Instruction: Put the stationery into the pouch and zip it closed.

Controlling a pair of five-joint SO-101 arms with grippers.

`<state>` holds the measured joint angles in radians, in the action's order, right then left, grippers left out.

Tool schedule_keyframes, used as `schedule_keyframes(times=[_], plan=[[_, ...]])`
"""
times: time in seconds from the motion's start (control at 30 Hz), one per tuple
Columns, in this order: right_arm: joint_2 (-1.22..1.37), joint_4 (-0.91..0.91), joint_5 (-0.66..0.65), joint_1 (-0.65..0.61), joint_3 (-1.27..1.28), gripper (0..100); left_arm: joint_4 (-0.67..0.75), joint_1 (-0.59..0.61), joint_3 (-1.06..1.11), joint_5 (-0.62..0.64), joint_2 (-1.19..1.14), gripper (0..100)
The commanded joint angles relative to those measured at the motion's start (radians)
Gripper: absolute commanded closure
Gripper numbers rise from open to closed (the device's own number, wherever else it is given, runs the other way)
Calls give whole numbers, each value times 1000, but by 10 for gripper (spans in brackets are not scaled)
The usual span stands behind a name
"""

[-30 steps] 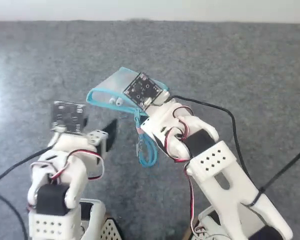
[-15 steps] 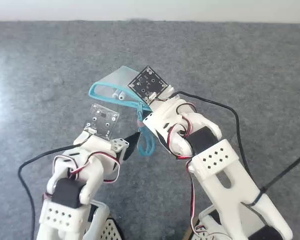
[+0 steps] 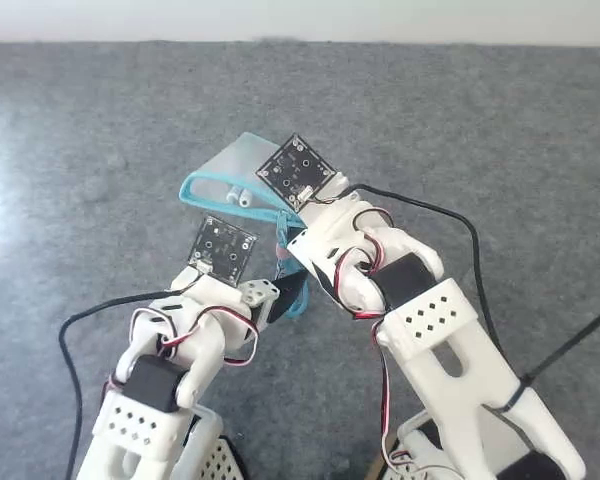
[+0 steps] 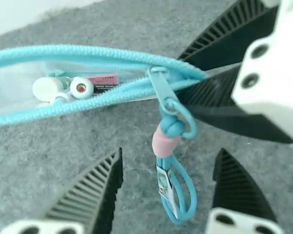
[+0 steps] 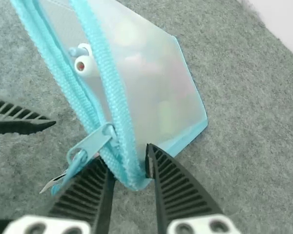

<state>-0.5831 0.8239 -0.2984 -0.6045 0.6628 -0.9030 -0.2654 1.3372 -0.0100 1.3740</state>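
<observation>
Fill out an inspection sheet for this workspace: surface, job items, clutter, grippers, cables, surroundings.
Surface: grey, felt-like tabletop.
Job's things: translucent plastic pouch with a light-blue zipper, zipper open; white-capped stationery inside; blue cord zip pull with a pink bead hanging from the slider.
Clutter: nothing seen.
Grippers: right gripper shut on the pouch's end by the slider; left gripper open, one finger on either side of the zip pull.
Cables: black cable along the right arm; second black cable by the left arm; red and white wires at the arm joints.
Surroundings: pale wall strip beyond the far edge.
</observation>
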Motion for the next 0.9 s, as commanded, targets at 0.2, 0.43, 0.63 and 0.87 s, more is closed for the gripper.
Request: schedule_keyframes(times=[0.2,0.43,0.63,0.87], plan=[[-10,70,15,24,-54,991,60,-8,15,21,5,720],[-74,137,17,24,-72,991,86,-8,31,21,5,742],[-131,188,15,-19,-66,991,86,-8,33,21,5,742],[-130,200,11,-96,-66,991,87,-14,33,23,5,742]])
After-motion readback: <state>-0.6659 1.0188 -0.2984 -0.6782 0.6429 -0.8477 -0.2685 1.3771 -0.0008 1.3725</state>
